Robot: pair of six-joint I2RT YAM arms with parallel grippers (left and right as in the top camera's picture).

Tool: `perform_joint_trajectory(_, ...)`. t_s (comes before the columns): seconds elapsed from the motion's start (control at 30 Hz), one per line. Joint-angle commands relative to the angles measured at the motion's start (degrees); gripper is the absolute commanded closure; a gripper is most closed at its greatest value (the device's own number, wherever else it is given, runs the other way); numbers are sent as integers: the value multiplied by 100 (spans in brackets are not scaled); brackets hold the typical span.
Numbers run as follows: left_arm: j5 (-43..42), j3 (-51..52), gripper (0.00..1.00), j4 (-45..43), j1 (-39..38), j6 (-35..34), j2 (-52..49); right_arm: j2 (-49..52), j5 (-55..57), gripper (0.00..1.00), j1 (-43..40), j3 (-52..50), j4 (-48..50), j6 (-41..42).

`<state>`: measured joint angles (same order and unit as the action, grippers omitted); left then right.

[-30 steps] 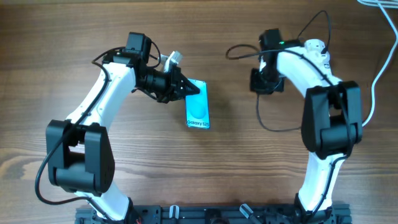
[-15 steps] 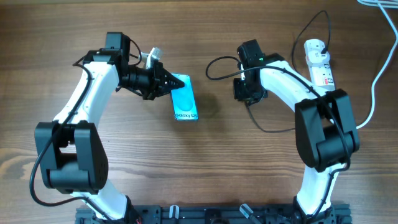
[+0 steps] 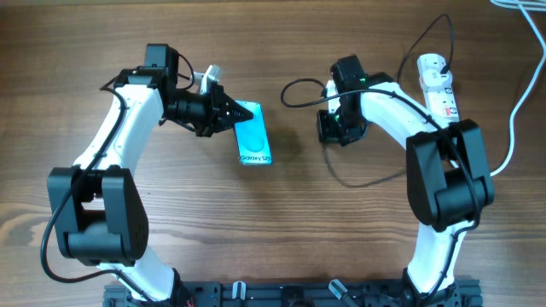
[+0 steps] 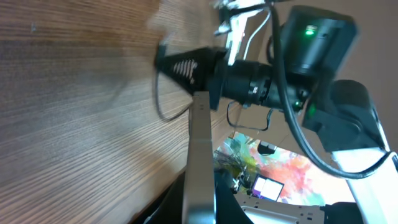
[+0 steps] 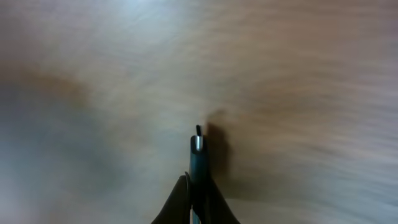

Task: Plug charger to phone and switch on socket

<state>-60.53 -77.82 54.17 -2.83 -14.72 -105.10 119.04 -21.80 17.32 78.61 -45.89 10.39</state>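
The phone (image 3: 254, 141) is held in the air, face up, at centre-left, with a teal screen and a white "Galaxy S25" band. My left gripper (image 3: 240, 119) is shut on its top end. In the left wrist view the phone shows edge-on (image 4: 200, 143) between the jaws (image 4: 200, 208). My right gripper (image 3: 334, 130) is to the right of the phone and apart from it. It is shut on the plug tip of the charger (image 5: 198, 148), which points at the wood. The charger's black cable (image 3: 299, 83) loops back to the socket (image 3: 437, 83), a white power strip at the far right.
A thicker white power cord (image 3: 517, 102) runs along the right edge of the table. A slack loop of black cable (image 3: 367, 179) lies on the wood below my right gripper. The left wrist view shows my right gripper's black jaws (image 4: 186, 65) beyond the phone.
Both arms moved left over the last second. The left gripper carried the phone left, the right gripper brought the charger tip left and closer to it. The slack cable loop shifted.
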Motion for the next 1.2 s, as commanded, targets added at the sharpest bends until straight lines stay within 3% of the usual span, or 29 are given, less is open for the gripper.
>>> perform_joint_trajectory(0.0,-595,4,96,-345,7,-48,-9,-181,-3539,96,-201,-238,-396,-1392)
perform_joint_trajectory(0.13,-1821,4,96,-1502,7,-90,-9,-1091,-3812,96,-310,-238,-1650,-2409)
perform_joint_trajectory(0.33,-1912,4,96,-2417,13,-466,-7,-1971,-4382,96,-304,-264,-2857,-3237)
perform_joint_trajectory(0.43,-1915,4,96,-2988,11,-1139,-7,-2140,-5211,96,-304,-352,-3154,-4004)
perform_joint_trajectory(0.57,-1908,4,96,-4216,9,-2496,-7,-2140,-5794,96,-304,-627,-2588,-4004)
perform_joint_trajectory(0.77,-1670,4,96,-5700,-79,-4109,-7,-2138,-6059,96,-223,-1196,-675,-2511)
perform_joint_trajectory(0.97,-1440,4,96,-5788,-271,-4168,-7,-2140,-5781,96,57,-1246,1010,-807)
perform_joint_trajectory(1.17,-1443,4,96,-5788,-280,-4096,-7,-2140,-5563,95,142,-1246,1722,284)
